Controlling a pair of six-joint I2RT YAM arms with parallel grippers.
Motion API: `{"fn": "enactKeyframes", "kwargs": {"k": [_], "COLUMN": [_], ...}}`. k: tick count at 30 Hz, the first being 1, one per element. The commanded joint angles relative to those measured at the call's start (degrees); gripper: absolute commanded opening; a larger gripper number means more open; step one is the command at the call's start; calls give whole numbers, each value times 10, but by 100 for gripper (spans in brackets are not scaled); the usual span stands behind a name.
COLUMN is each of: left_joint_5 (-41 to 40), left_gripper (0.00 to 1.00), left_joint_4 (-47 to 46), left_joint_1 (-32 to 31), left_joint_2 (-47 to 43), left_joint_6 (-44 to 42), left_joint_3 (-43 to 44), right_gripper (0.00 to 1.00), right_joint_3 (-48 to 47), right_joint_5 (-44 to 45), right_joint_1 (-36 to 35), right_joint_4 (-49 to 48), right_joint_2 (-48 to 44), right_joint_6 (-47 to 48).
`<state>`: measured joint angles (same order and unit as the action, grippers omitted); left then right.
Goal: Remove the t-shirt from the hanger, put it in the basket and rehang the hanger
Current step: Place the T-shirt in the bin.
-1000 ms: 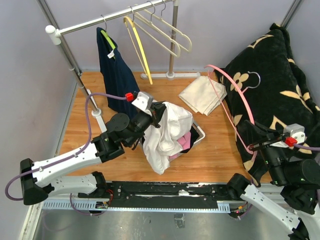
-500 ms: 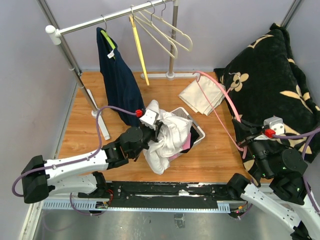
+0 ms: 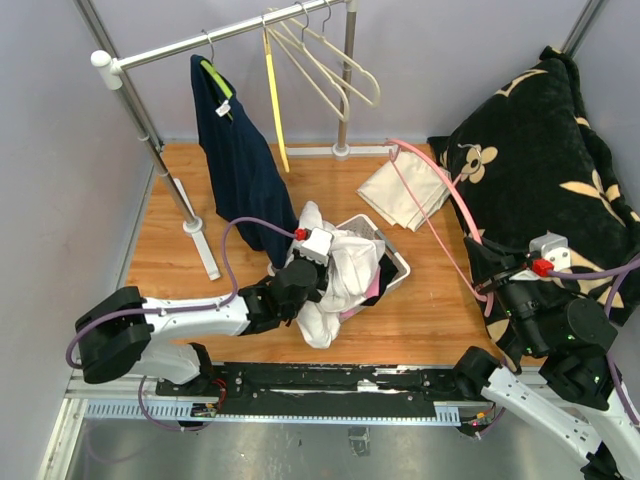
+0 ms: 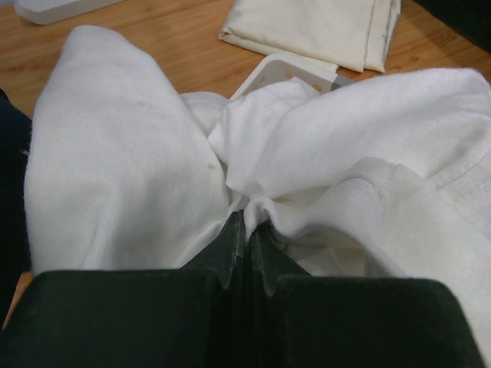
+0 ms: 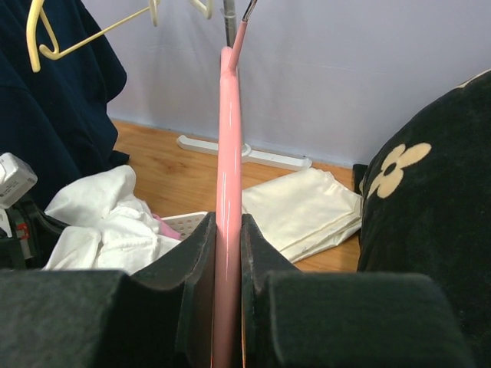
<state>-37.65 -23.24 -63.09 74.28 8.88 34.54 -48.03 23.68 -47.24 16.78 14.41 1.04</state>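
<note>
White t-shirt within left gripper

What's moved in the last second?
The left gripper, shut on the crumpled white t-shirt, lowered it over the white plastic basket. The right gripper, shut on the pink plastic hanger, shifted left. The yellow hanger on the rail turned edge-on. Navy hanging garment and folded cream cloth stayed.
</note>
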Motion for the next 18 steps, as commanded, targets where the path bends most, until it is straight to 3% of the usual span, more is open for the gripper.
{"fn": "enactKeyframes", "kwargs": {"k": [1, 8, 10, 18], "left_joint_5": [-27, -31, -27, 4], "left_gripper": [0, 1, 6, 45], "left_joint_4": [20, 58, 75, 115], "left_joint_1": [-4, -11, -12, -22], "left_joint_2": [29, -10, -28, -81], "left_joint_6": [15, 11, 5, -9], "left_joint_3": [8, 35, 46, 82], "right_gripper": [1, 1, 1, 1], "right_joint_3": [-10, -29, -34, -50], "right_joint_5": [-16, -39, -47, -85], "right_joint_1": [-1, -1, 0, -1], "right_joint_4": [-31, -15, -9, 6], "right_joint_2": [-9, -3, 5, 53], "right_joint_6": [-8, -12, -13, -29]}}
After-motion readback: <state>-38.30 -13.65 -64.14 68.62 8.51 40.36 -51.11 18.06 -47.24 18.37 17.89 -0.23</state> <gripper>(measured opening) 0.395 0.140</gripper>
